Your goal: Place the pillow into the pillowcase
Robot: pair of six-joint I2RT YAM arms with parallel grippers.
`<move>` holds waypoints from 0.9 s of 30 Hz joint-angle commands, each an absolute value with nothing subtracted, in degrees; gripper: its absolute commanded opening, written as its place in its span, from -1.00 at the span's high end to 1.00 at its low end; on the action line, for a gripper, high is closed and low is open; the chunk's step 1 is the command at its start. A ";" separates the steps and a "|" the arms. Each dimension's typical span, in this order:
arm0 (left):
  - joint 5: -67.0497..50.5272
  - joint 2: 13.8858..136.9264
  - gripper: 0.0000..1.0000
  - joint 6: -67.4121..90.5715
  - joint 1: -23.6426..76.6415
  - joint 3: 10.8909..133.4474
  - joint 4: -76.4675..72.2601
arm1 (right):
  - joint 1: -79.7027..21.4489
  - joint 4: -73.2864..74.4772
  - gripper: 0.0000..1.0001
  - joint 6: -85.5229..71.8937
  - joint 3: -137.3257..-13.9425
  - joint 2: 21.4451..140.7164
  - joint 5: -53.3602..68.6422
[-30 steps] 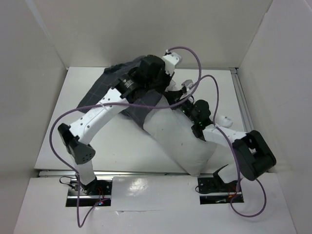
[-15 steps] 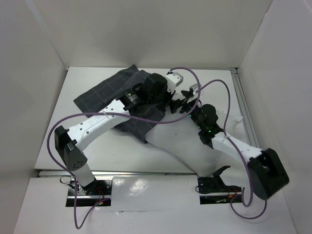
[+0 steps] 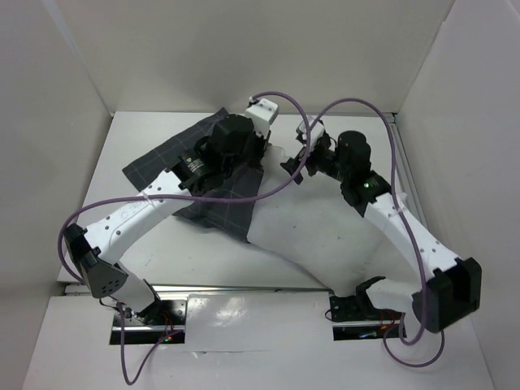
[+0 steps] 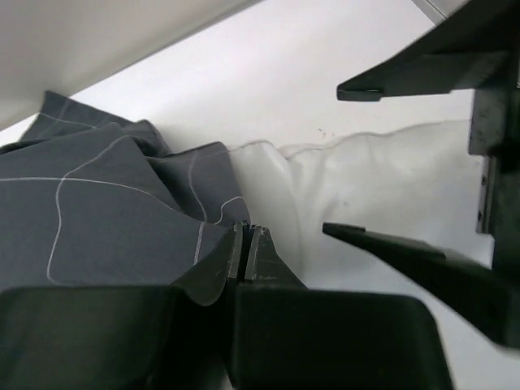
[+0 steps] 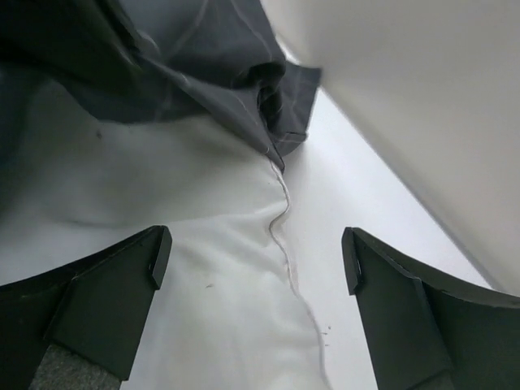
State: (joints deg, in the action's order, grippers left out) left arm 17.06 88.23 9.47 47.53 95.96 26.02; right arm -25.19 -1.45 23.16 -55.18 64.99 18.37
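Note:
The white pillow (image 3: 317, 236) lies slantwise across the table, its far end tucked under the dark checked pillowcase (image 3: 175, 158). My left gripper (image 3: 262, 156) sits at the case's right edge. In the left wrist view the left gripper (image 4: 248, 248) is shut, with the pillowcase (image 4: 106, 211) running into its tips and the pillow (image 4: 382, 187) just beyond. My right gripper (image 3: 294, 153) hovers open over the pillow's far end. In the right wrist view the right gripper (image 5: 252, 260) straddles the pillow (image 5: 162, 219) and holds nothing, and the pillowcase (image 5: 203, 57) is bunched ahead of it.
White walls close in the table on three sides. A metal rail (image 3: 404, 175) runs along the right edge and another (image 3: 244, 288) along the front. Purple cables (image 3: 268, 183) loop over both arms and the pillow.
My right gripper has opened and shifted slightly near the pillow's far end. The left arm has shifted back and left with the pillowcase, which now lies flatter.

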 commanded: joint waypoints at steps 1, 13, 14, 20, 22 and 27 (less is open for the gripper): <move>19.51 85.61 1.00 10.72 46.58 96.42 21.71 | -20.66 11.77 -0.98 26.10 -63.01 72.49 34.57; 18.28 87.18 1.00 10.72 46.05 98.08 21.71 | -20.73 21.28 -0.98 40.96 -74.62 93.07 65.92; 17.76 87.71 1.00 10.11 46.05 98.09 21.71 | -21.70 20.49 -0.95 40.96 -74.62 93.86 65.92; 17.23 92.10 1.00 8.88 45.53 103.17 21.01 | -28.30 5.30 1.00 20.97 -74.72 93.36 48.65; 16.61 94.30 1.00 8.88 45.53 105.28 21.01 | -28.83 -9.35 1.00 13.13 -69.63 85.05 42.57; 13.19 98.69 1.00 8.88 45.53 115.20 21.53 | -28.83 -36.01 1.00 -3.16 -51.72 66.73 21.98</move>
